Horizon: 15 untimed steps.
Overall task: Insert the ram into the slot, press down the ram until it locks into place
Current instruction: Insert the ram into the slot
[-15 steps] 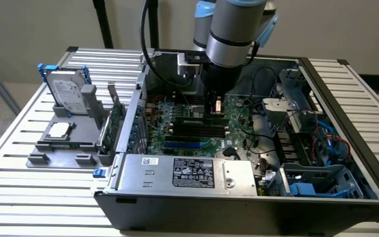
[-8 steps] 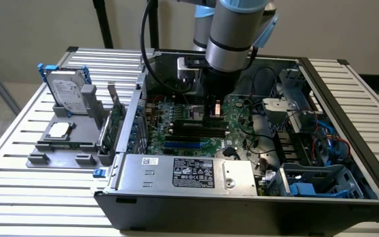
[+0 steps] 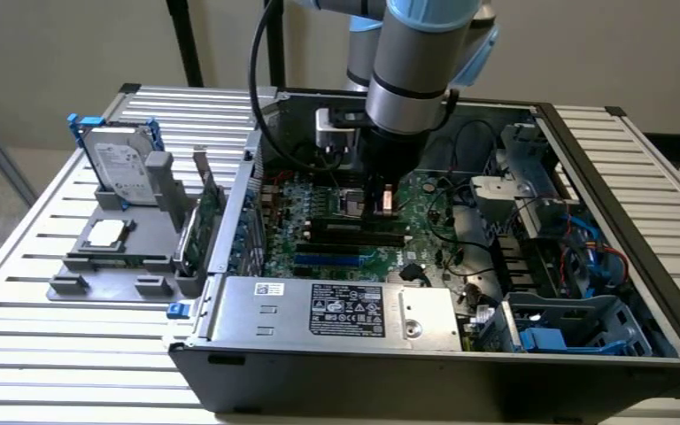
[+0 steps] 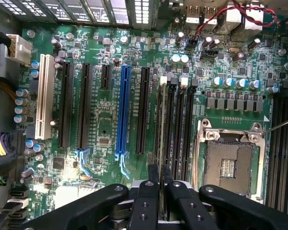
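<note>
— What sort of place is this?
— A robotics lab, I'd say. A robot arm [image 3: 417, 62] hangs over an open computer case [image 3: 435, 390] on a slatted metal tabletop [image 3: 57, 354], with a hard drive [image 3: 121, 164] in a grey holder [image 3: 110, 266].

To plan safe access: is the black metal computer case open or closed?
Open: the black metal computer case has no side panel, so the green motherboard lies exposed.

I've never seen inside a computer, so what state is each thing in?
Computer case: open, on its side.
Memory stick: on edge, along a black slot.
Claw: shut on memory stick.
Processor socket: empty.
Blue slot: empty.
Hard drive: outside the case, in a grey holder.
</note>
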Each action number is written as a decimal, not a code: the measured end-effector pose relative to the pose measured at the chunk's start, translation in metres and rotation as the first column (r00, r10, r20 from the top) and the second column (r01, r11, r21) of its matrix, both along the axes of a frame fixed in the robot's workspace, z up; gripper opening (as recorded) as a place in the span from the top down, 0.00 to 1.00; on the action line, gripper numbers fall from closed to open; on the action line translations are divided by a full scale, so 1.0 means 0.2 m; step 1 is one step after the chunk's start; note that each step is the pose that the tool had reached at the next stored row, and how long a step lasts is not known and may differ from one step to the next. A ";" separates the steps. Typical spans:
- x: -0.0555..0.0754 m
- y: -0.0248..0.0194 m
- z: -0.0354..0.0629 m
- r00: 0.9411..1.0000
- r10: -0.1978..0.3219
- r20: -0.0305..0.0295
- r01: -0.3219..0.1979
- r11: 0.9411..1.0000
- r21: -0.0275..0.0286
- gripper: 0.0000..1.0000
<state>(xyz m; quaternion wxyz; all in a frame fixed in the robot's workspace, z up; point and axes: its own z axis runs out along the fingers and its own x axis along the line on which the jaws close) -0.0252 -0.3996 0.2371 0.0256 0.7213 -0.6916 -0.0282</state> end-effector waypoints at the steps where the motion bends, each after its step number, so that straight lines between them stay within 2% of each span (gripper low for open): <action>1: 0.00 0.000 0.000 1.000 -0.001 0.000 0.001 1.000 0.000 0.86; 6: 0.00 0.000 -0.003 1.000 -0.006 0.002 0.006 1.000 -0.001 0.86; 15: -0.01 0.000 -0.011 1.000 -0.009 0.017 0.009 1.000 -0.003 0.86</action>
